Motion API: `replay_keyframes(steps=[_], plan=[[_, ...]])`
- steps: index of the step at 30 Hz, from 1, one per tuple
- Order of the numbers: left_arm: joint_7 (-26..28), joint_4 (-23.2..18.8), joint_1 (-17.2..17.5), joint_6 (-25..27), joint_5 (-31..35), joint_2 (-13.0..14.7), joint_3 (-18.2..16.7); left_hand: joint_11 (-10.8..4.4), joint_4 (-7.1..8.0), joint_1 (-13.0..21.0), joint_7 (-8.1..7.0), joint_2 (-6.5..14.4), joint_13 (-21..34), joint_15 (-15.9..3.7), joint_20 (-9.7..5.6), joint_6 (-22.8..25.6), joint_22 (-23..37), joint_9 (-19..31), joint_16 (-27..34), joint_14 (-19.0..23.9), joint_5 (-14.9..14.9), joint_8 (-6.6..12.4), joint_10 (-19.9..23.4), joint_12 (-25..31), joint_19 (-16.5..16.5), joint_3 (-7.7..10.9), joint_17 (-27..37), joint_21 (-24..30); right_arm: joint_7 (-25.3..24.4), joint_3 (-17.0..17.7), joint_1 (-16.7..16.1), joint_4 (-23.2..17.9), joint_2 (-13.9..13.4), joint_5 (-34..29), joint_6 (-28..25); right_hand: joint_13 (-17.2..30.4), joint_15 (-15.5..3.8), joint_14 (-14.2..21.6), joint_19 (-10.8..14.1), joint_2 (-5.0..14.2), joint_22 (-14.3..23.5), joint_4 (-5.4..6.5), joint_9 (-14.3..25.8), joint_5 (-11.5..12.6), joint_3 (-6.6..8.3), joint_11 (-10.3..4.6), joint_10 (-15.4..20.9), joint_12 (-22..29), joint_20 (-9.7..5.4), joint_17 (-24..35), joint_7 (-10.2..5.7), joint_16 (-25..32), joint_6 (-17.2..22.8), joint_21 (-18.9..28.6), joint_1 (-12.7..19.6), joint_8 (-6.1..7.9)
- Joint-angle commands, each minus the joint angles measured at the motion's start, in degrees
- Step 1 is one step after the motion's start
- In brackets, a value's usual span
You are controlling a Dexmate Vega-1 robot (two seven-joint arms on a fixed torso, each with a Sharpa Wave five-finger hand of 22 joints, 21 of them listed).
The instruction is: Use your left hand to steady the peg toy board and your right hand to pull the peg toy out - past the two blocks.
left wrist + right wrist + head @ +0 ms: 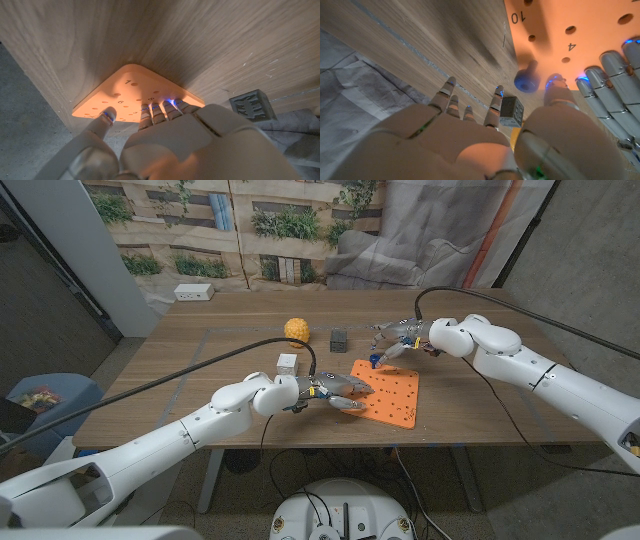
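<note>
Right, your left hand (pixel 330 390) rests on the near left corner of the orange peg board (pixel 385 393), fingers stretched out over it and pressing on its surface; it holds nothing. In the left wrist view the same left hand (pixel 165 135) has its fingertips (pixel 159 111) down on the board (pixel 120 92) among the numbered holes.

Your right hand (pixel 400 340) hangs over the board's far edge, fingers spread and pointing down at the blue peg (pixel 376 361). The peg stands upright in the board near its far left corner. In the right wrist view the right hand (pixel 485 145) is just beside the blue peg (pixel 525 80), fingers apart. You can't tell whether any finger touches the peg; no grasp shows.

Two blocks sit on the wooden table (pixel 200 370): a dark grey block (pixel 339 337) just beyond the board's far edge, and a white block (pixel 287 363) to the board's left, near your left hand. A yellow ball (pixel 296 330) lies further back, beside the grey block. A white power strip (pixel 193 292) sits at the table's far left corner.
</note>
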Motion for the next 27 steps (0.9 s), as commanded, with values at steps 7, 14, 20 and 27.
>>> replay_keyframes(steps=[7, 14, 20, 27], plan=[[1.4, -0.5, 0.7, -0.1, 0.8, 0.4, -0.6, 0.65, -0.12, 0.3, 0.54, 4.8, 0.5, -2.06, -7.41, 0.5, 0.3, 0.3, 0.3, 1.4, 0.0, 0.38, 0.7, 0.2, 1.2, 0.57, 0.5, 0.4, -1.0, -0.5, -0.4, -0.2, 0.6, -1.2, -2.3, 0.2, -0.48, 0.9, 0.7, 0.38, 0.1, -0.42, 0.0, 0.0, 0.23, -0.93, 1.5, 1.2, -0.73, 0.1, -0.73, 0.7, 4.3, 0.6, -0.1, 1.65], [1.6, -0.7, 0.8, -0.2, 1.1, 0.5, -0.8, 0.69, -0.32, 0.4, 0.52, 4.9, 0.5, -1.95, -7.35, 0.7, 0.3, 0.3, 0.3, 1.2, 0.0, 0.44, 0.6, 0.2, 1.2, 0.66, 0.5, 0.4, -1.3, -0.9, -0.4, -0.4, 0.7, -2.1, -2.7, 0.1, -0.54, 1.3, 1.1, 0.53, 0.1, -0.77, 0.1, 0.2, 0.51, -1.29, 2.5, 1.6, -1.02, 0.0, -0.98, 0.9, 6.2, 0.7, 0.4, 2.42], [1.7, -0.7, 0.9, 0.0, 1.4, 0.4, -0.9, 0.72, -0.46, 0.5, 0.51, 4.9, 0.5, -1.92, -7.28, 0.8, 0.3, 0.3, 0.3, 1.2, 0.0, 0.44, 0.5, 0.2, 1.2, 0.71, 0.5, 0.4, -1.5, -1.0, -0.6, -0.5, 0.8, -2.4, -2.9, 0.1, -1.01, 1.7, 1.5, 0.69, 0.1, -0.94, 0.1, 0.3, 0.71, -1.51, 3.2, 1.8, -1.36, 0.0, -1.46, 1.1, 7.6, 0.8, 0.7, 2.98], [1.7, -0.5, 0.8, -0.2, 1.4, 0.3, -0.8, 0.61, -0.64, 0.6, 0.5, 5.0, 0.5, -1.87, -7.31, 0.8, 0.3, 0.3, 0.3, 1.2, 0.0, 0.43, 0.6, 0.2, 1.1, 0.8, 0.5, 0.4, -3.2, -0.7, -1.4, -0.7, 0.9, -2.7, -3.7, 0.0, -1.91, 3.2, 3.0, 0.92, 0.1, -1.54, 0.0, 0.5, 1.33, -2.49, 5.8, 2.4, -2.03, -0.2, -2.41, 1.7, 11.9, 1.1, 2.1, 4.81]])
